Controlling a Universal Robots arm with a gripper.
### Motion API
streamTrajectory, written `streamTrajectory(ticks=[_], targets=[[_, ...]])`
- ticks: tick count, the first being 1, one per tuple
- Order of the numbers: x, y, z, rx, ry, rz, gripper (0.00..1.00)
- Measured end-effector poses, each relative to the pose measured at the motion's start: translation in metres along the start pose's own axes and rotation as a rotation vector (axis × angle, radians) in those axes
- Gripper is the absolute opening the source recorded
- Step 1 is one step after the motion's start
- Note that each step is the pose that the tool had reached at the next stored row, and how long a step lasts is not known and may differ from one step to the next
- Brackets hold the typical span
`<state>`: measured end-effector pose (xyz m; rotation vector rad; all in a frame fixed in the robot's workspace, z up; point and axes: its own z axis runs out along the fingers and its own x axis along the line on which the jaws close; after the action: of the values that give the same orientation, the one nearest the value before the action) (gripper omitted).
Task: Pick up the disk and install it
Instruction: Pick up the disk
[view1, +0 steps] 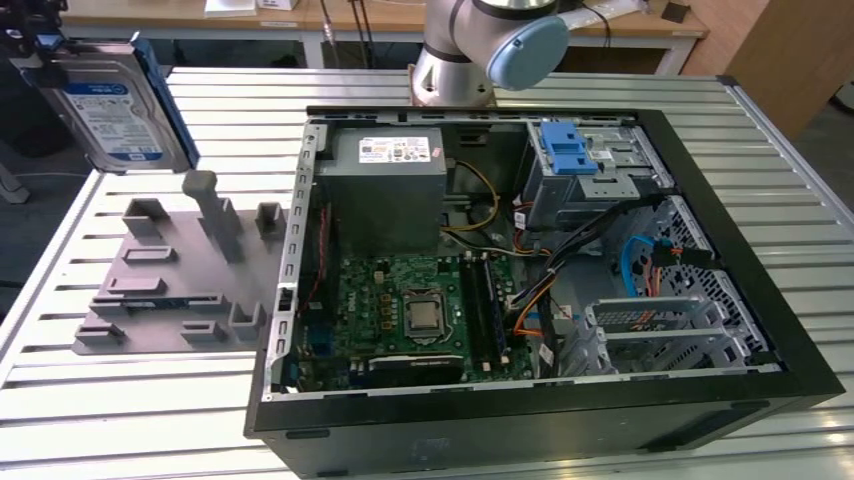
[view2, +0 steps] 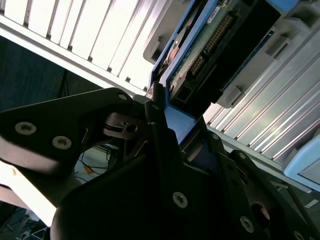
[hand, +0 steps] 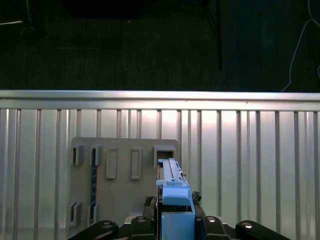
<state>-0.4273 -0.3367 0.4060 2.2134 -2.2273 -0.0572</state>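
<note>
The disk (view1: 114, 110), silver with a white-and-blue label and blue rails, hangs upright in the air at the exterior view's upper left, above the grey fixture (view1: 174, 280). My gripper (view1: 38, 48) is shut on its upper end. In the second wrist view the disk's blue rail and connector edge (view2: 220, 45) run away from my gripper (view2: 167, 125), whose black fingers clamp it. The first wrist view has the disk (hand: 172, 187) edge-on, rising from my gripper (hand: 175, 222) over the grey fixture (hand: 125, 170).
The open computer case (view1: 747, 300) lies on the slatted metal table (view1: 134, 420), to the exterior view's right of the fixture. Inside are a grey power-supply box (view1: 387, 190), a motherboard (view1: 400, 310), cables and a drive cage with a blue latch (view1: 571, 155). The arm's base (view1: 454, 70) stands behind the case.
</note>
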Motion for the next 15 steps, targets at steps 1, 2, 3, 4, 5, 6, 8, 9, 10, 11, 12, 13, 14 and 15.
streamTrajectory(ticks=[1,2,3,4,5,6,8,9,10,11,12,13,14,15], targets=[[0.0,0.0,-0.0013,0.0,0.0,0.0,0.36],[-0.0001,0.0001,-0.0027,0.0,0.0,0.0,0.36],[-0.0001,0.0001,-0.0038,0.0001,0.0,0.0,0.36],[-0.0001,0.0001,-0.005,0.0,0.0,0.0,0.36],[-0.0002,0.0002,-0.0061,0.0,0.0,0.0,0.36],[-0.0002,0.0002,-0.0072,0.0,0.0,0.0,0.36],[-0.0003,0.0002,-0.0102,-0.0001,0.0001,0.0,0.36],[-0.0003,0.0003,-0.0118,-0.0001,0.0001,0.0,0.36],[-0.0003,0.0004,-0.0136,0.0,0.0001,0.0,0.36],[-0.0004,0.0004,-0.0156,0.0,0.0,0.0,0.36],[-0.0005,0.0005,-0.0178,0.0001,0.0,0.0,0.36],[-0.0005,0.0005,-0.0201,0.0,0.0,0.0,0.36],[-0.0006,0.0006,-0.0226,-0.0001,0.0,0.0,0.36],[-0.0006,0.0007,-0.0254,0.0,0.0,0.0,0.36]])
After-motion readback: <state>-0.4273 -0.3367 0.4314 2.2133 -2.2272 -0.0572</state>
